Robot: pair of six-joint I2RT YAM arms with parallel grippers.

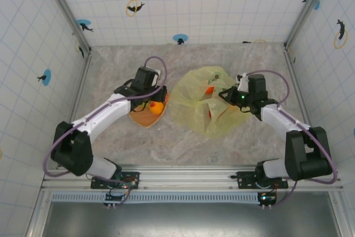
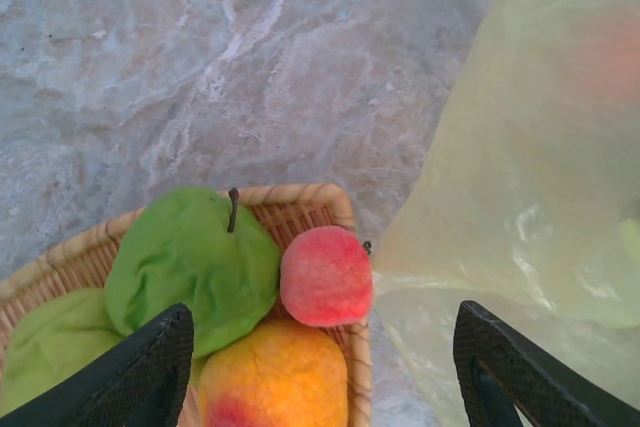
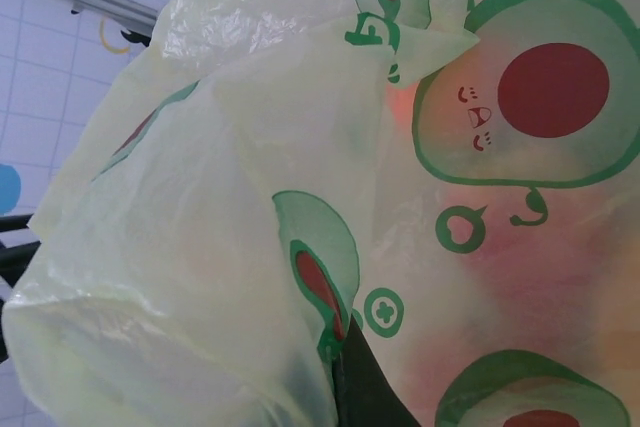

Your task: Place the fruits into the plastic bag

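From above: marbled bench (image 1: 122, 142) inside tiled walls. Left of middle, a flat orange plate (image 1: 143, 119) carrying fruits, a yellow-orange fruit (image 1: 157, 107) plainest among them. Left arm (image 1: 111, 106) stretched out to the plate, left jaws directly over the fruits; too small here to judge their spread. Just right of the plate, the plastic bag (image 1: 194, 109), crumpled, yellow-green and translucent, lying on the bench, with an orange fruit (image 1: 209, 88) glowing through its upper part. Right arm (image 1: 277, 117) reaching in from the right, right jaws at the bag's right side.

From the left wrist: two dark fingers (image 2: 140, 372) at the lower corners, well apart; left jaws spread wide, hovering above the fruits. Below them, the woven rim of the orange plate (image 2: 300, 194). On the plate, a green fruit (image 2: 190, 262) with a short stalk, a red fruit (image 2: 325, 275) touching its right side, the yellow-orange fruit (image 2: 275, 377) nearest the camera and against both, and a second green shape (image 2: 50, 337) at the far left. Plastic bag (image 2: 530, 147) just beside the plate's right edge, a reddish blur inside it.

From the right wrist: plastic bag (image 3: 200, 247) pressed close to the lens, printed with green avocado faces with red stones. One dark finger (image 3: 365, 392) at the bottom edge, film gathered against it; right jaws together, clamped on the plastic bag.
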